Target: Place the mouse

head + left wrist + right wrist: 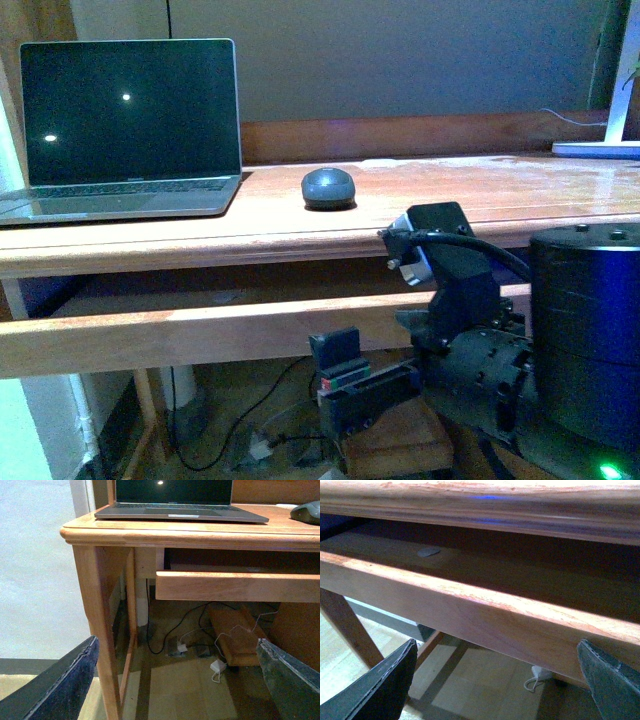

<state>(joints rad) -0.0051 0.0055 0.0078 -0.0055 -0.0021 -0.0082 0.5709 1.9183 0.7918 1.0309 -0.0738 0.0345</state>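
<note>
The dark grey oval mouse (328, 187) sits on the wooden desk top (450, 200), just right of the open laptop (125, 130). It also shows in the left wrist view (307, 512) at the edge of the picture. My right gripper (340, 385) is open and empty, low in front of the desk, below the pull-out shelf (200, 335). In the right wrist view the right gripper (497, 685) faces the shelf's front rail (470, 610). My left gripper (177, 680) is open and empty, low by the desk's left leg (97, 620), and does not show in the front view.
A small dark grey round disc (428, 552) lies on the pull-out shelf. Cables and a white charger (217, 667) lie on the floor under the desk. A white stand base (600, 148) is at the desk's far right. A wooden board (400, 440) lies below.
</note>
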